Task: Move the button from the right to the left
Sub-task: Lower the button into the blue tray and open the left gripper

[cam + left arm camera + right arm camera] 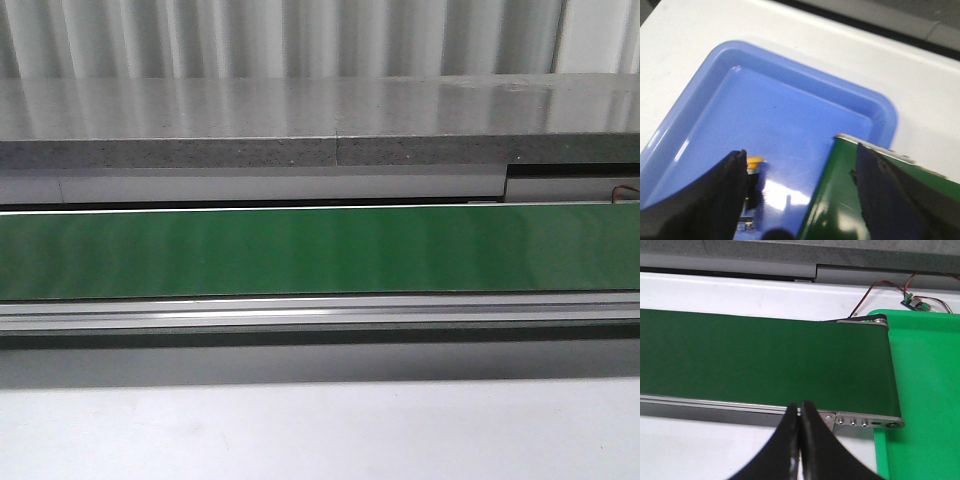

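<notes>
The left arm's fingers [800, 200] are spread wide apart, holding nothing, above a blue tray [790, 100] on the white bench [920, 75]. Just beside the inner face of one finger, the button [752, 185] stands in the tray: a round yellow-orange cap on top, a black collar under it, and a paler body below that is partly hidden by the finger. The end of the green conveyor belt [840, 200] reaches over the tray's edge between the fingers. The right arm's fingers [800, 440] are pressed together with nothing between them, above the belt's near rail, beside a green tray [925, 390].
</notes>
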Controlling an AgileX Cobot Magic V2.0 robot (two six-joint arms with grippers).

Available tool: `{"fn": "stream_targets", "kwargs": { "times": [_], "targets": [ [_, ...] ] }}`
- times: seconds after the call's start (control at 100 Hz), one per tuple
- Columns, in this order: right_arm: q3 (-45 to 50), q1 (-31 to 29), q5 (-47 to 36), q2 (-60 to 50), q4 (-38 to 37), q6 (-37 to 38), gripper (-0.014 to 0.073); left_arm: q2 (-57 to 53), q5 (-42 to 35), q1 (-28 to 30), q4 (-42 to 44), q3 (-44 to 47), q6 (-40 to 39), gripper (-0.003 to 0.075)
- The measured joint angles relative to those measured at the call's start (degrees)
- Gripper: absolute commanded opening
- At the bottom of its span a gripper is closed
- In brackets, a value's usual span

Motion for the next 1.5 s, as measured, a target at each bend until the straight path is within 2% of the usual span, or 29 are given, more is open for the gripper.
{"fn": "stream_targets", "kwargs": {
  "times": [0.38, 0.45, 0.57, 0.78, 1.04, 1.5],
  "targets": [
    [0.0, 0.0, 0.0, 0.0, 0.0, 0.0, -0.0067, -26.5, -0.2, -10.7, -1.2, 10.8, 0.0, 0.0437],
    [0.0, 0.0, 0.0, 0.0, 0.0, 0.0, -0.0067, -31.7, -0.1, -11.9, -1.3, 13.4, 0.0, 0.0410],
    [0.0, 0.0, 0.0, 0.0, 0.0, 0.0, -0.0067, -40.8, 0.5, -13.6, -1.4, 17.9, 0.0, 0.0299],
    [0.0, 0.0, 0.0, 0.0, 0.0, 0.0, -0.0067, -54.1, 2.1, -14.7, -1.4, 24.1, 0.0, -0.0023],
    [0.0, 0.0, 0.0, 0.0, 0.0, 0.0, -0.0067, -62.5, 2.8, -14.7, -1.4, 26.9, 0.0, -0.0020],
    [0.0, 0.0, 0.0, 0.0, 0.0, 0.0, -0.0067, -62.8, 2.8, -14.7, -1.4, 27.0, 0.0, -0.0020]
  ]
}}
